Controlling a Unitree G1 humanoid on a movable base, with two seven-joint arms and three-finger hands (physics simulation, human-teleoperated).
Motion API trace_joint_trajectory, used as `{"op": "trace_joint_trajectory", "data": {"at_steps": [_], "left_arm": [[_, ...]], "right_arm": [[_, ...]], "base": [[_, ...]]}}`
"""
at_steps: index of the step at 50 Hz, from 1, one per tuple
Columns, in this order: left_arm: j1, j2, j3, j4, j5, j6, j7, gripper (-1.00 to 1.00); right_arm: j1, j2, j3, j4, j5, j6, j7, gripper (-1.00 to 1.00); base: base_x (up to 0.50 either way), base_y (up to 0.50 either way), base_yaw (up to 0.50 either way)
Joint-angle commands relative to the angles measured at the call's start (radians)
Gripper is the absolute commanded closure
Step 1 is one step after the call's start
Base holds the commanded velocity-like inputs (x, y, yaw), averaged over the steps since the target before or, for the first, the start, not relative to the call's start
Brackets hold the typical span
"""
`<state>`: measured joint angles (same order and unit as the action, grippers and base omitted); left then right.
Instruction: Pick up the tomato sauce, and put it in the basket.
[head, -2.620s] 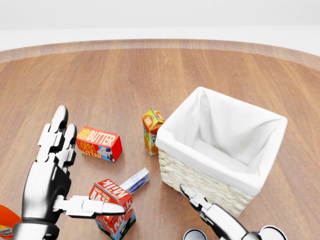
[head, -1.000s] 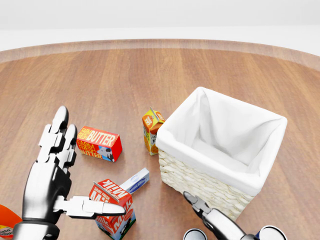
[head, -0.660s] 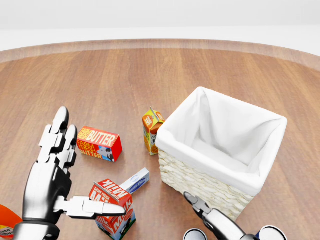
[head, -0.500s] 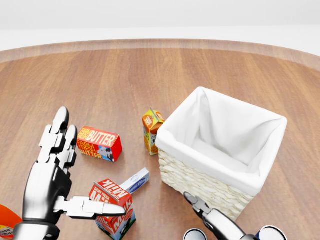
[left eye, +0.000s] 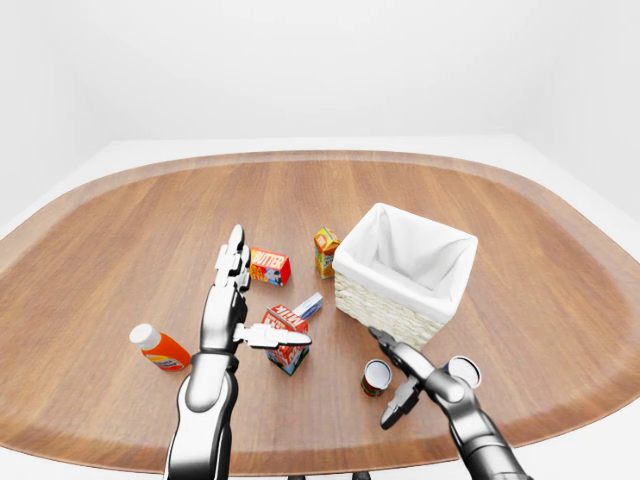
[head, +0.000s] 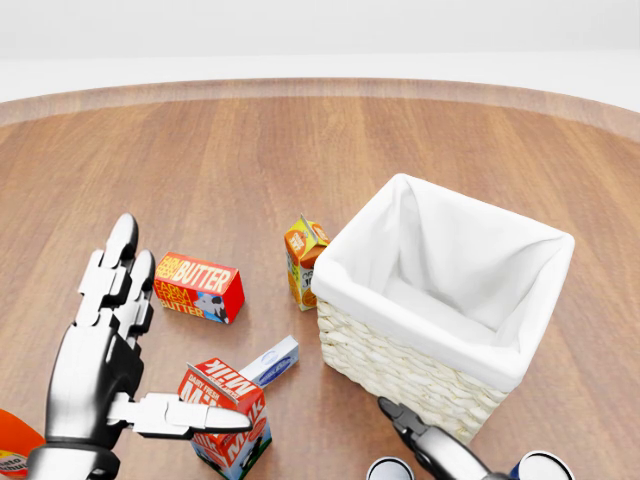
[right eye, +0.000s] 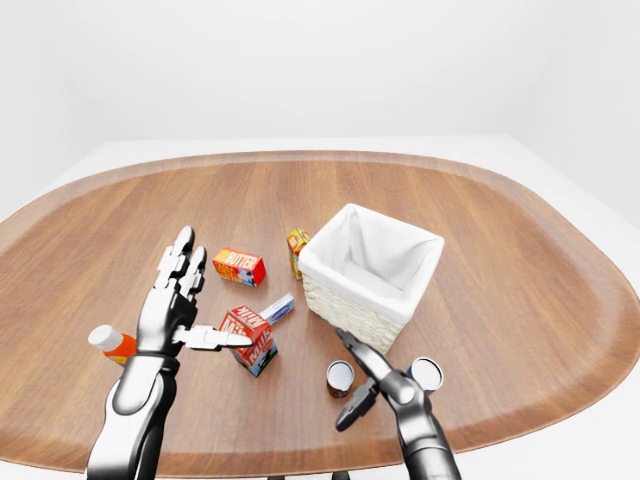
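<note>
The left hand (left eye: 228, 305) is held up flat with its two long fingers pointing to the top of the view and its thumb (head: 180, 413) sticking out to the right. The right hand (right eye: 375, 385) is low, with its fingers spread apart and holding nothing.

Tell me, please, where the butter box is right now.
In the head view the butter box lies left of the juice carton, just right of the left hand.
</note>
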<state>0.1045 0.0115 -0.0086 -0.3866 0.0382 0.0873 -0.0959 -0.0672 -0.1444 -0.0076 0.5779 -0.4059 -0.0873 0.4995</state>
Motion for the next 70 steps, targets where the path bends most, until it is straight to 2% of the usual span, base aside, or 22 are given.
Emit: {"op": "trace_joint_trajectory", "data": {"at_steps": [1, 8, 11, 12, 13, 23, 36, 55, 65, 70], "left_arm": [[0.000, 0.000, 0.000, 0.005, 0.001, 0.000, 0.000, -1.00], [-0.001, 0.000, 0.000, -0.002, 0.000, 0.000, 0.000, -1.00], [0.000, 0.000, 0.000, 0.000, 0.000, 0.000, 0.000, -1.00], [0.000, 0.000, 0.000, -0.002, -0.001, 0.000, 0.000, -1.00], [0.001, 0.000, 0.000, -0.003, 0.000, 0.000, 0.000, -1.00], [0.001, 0.000, -0.001, -0.006, 0.000, 0.000, 0.000, -1.00], [0.002, 0.000, -0.001, -0.005, 0.000, 0.000, 0.000, -1.00], [0.002, 0.000, -0.002, 0.003, 0.003, 0.000, 0.001, -1.00], [0.001, 0.000, -0.002, 0.011, 0.004, 0.000, 0.002, -1.00], [0.001, -0.001, -0.003, 0.013, 0.004, 0.000, 0.003, -1.00]], "right_arm": [[-0.044, -0.009, 0.000, 0.121, -0.003, 0.000, -0.034, -1.00], [-0.044, -0.006, 0.002, 0.119, -0.003, 0.000, -0.034, -1.00], [-0.017, -0.001, 0.003, 0.051, 0.003, 0.000, -0.011, -1.00], [-0.007, 0.002, 0.002, 0.020, 0.005, 0.000, -0.003, 0.24], [-0.005, 0.004, 0.000, 0.007, 0.008, 0.000, -0.001, 1.00], [0.049, 0.013, 0.006, -0.133, 0.008, 0.000, 0.042, 1.00], [0.030, 0.007, 0.000, -0.077, 0.015, 0.000, 0.030, 1.00], [0.127, 0.031, -0.008, -0.408, 0.057, 0.000, 0.097, 1.00], [0.195, 0.048, 0.005, -0.626, 0.067, 0.102, 0.142, 1.00], [0.209, 0.052, 0.010, -0.678, 0.067, 0.134, 0.149, 1.00]], "base": [[0.00, 0.00, 0.00], [0.00, 0.00, 0.00], [0.00, 0.00, 0.00], [0.01, 0.00, 0.00], [0.00, 0.00, 0.00], [0.00, 0.00, 0.00], [0.00, 0.00, 0.00], [0.00, 0.00, 0.00], [0.00, 0.00, 0.00], [0.00, 0.00, 0.00]]}}
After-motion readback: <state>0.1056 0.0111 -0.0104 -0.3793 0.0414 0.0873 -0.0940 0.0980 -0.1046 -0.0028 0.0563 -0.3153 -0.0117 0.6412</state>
